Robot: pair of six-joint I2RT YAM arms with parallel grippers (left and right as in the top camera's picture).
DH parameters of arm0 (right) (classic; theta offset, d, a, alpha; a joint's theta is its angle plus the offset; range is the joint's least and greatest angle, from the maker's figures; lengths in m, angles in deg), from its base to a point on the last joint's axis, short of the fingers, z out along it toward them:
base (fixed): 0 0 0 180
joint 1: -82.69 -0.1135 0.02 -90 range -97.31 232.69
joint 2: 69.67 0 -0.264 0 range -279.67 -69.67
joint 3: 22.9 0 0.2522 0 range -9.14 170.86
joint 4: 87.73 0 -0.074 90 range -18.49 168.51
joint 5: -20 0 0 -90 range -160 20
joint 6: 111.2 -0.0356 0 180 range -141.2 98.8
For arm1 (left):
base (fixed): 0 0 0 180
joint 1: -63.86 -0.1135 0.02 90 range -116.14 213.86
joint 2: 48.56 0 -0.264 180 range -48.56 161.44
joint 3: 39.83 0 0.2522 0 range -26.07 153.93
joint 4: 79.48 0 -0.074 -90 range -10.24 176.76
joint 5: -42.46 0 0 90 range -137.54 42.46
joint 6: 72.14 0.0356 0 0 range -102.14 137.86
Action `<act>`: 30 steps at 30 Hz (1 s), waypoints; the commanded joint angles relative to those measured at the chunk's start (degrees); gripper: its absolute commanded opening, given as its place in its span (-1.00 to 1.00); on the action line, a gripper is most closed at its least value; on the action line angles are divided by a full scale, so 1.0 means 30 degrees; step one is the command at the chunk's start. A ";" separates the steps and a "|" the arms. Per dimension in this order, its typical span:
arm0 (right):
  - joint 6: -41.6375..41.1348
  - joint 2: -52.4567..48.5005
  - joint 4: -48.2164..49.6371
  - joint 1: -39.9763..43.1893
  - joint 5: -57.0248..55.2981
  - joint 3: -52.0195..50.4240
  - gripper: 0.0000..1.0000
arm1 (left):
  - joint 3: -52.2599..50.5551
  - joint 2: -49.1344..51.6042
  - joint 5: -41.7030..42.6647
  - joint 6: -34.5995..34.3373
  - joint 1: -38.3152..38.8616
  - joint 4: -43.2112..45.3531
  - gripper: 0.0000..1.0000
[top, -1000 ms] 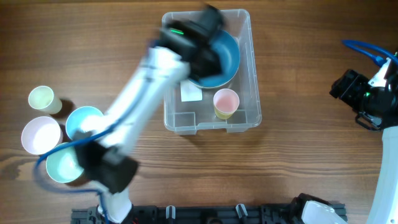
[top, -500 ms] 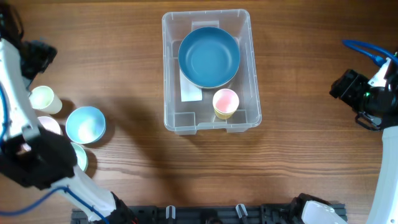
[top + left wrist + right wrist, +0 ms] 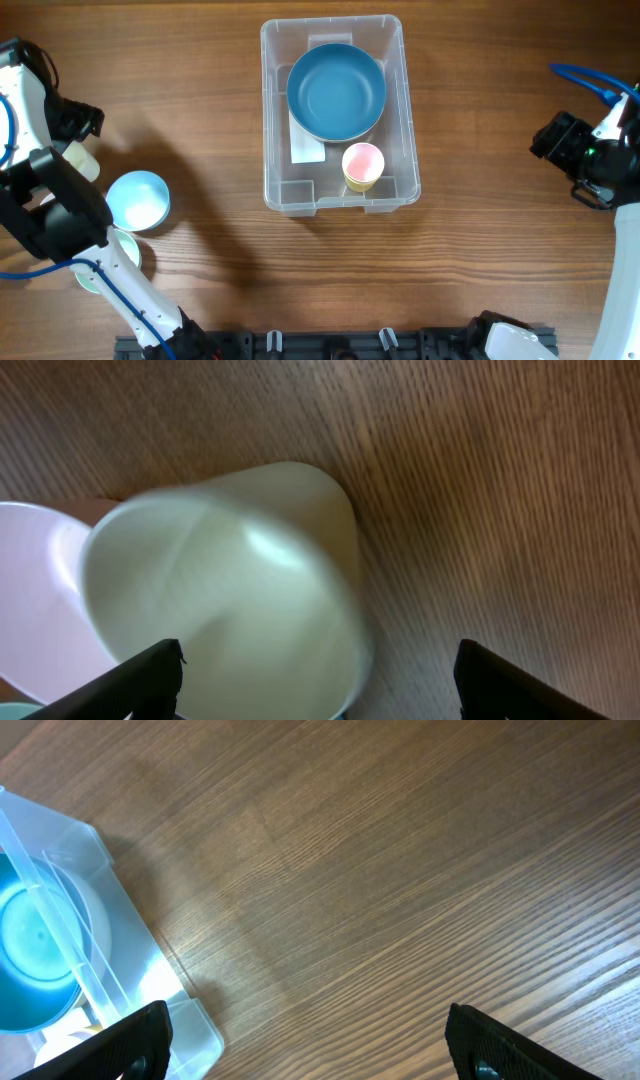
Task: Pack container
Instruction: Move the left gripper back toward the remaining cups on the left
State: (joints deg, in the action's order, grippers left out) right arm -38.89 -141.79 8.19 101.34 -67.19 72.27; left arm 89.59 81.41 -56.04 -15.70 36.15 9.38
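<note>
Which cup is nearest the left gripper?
The pale yellow-green cup on the table, sitting right in front of the open left gripper. The only other cup, the pink cup, stands far off inside the clear container.

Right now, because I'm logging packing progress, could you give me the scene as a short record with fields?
container: clear bin on the table, no lid
inside: blue bowl, pink cup
outside, to its left: light blue bowl, pale green cup, pink bowl
left end effector: open, over the pale green cup, not gripping it
right end effector: open, above bare table, holding nothing
</note>
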 commanded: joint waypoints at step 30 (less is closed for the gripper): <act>0.0386 -0.0109 -0.0146 0.0095 0.0233 -0.0051 0.77 | 0.0131 -0.0590 0.0051 0.1129 0.0291 0.0991 -0.92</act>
State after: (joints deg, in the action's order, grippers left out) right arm -38.67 -141.79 7.97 101.34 -67.19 72.27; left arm 89.59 81.41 -55.86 -14.91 36.17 13.22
